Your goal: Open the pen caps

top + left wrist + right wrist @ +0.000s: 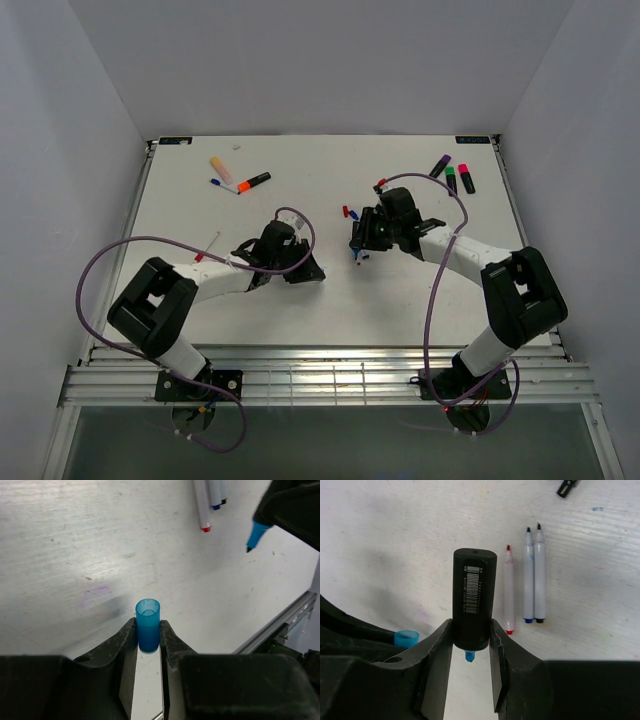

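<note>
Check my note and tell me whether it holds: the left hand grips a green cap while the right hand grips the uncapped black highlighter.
One detail is wrong. The cap in the left hand is blue, not green; the left wrist view shows it pinched there. The rest stands: the right hand grips the uncapped black highlighter, its blue tip bare.

Left arm (pixel 205 280): base at the near left edge, elbow bent outward, forearm reaching right over the bench (pixel 330 170).
Left fingers (pixel 125 640): partly closed, clamping a blue cap (pixel 148 625) between the tips.
Right arm (pixel 465 262): base at the near right, elbow out to the right, forearm reaching left.
Right fingers (pixel 437 640): partly closed, gripping a black pen (pixel 474 595) by its barrel.
Wrists: facing each other mid-bench, near but apart.
</note>
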Controlling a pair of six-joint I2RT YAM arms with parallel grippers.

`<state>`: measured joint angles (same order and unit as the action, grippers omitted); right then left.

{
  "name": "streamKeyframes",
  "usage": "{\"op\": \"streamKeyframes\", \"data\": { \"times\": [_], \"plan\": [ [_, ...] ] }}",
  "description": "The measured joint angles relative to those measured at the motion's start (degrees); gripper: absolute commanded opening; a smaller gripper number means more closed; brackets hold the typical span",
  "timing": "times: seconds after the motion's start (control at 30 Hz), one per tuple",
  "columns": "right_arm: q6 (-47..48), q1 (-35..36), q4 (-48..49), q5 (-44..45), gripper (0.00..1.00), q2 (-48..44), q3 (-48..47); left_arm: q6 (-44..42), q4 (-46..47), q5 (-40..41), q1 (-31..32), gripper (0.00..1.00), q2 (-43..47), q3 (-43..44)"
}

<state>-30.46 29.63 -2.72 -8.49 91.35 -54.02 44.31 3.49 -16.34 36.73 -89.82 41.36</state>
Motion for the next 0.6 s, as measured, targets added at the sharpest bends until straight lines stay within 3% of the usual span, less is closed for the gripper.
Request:
{"op": "streamKeyframes", "data": {
  "times": [0.2,0.6],
  "plan": [
    [4.66,-0.31,-6.14,5.77,0.08,-1.01,-0.24,-1.51,-5.44,3.63,0.00,0.00,-3.28,3.08],
    [11.82,-5.49,-15.98,11.58,0.08,2.34,-2.40,-5.70,-11.21,6.60,-0.96,0.00,-13.66,21.40]
  ]
}}
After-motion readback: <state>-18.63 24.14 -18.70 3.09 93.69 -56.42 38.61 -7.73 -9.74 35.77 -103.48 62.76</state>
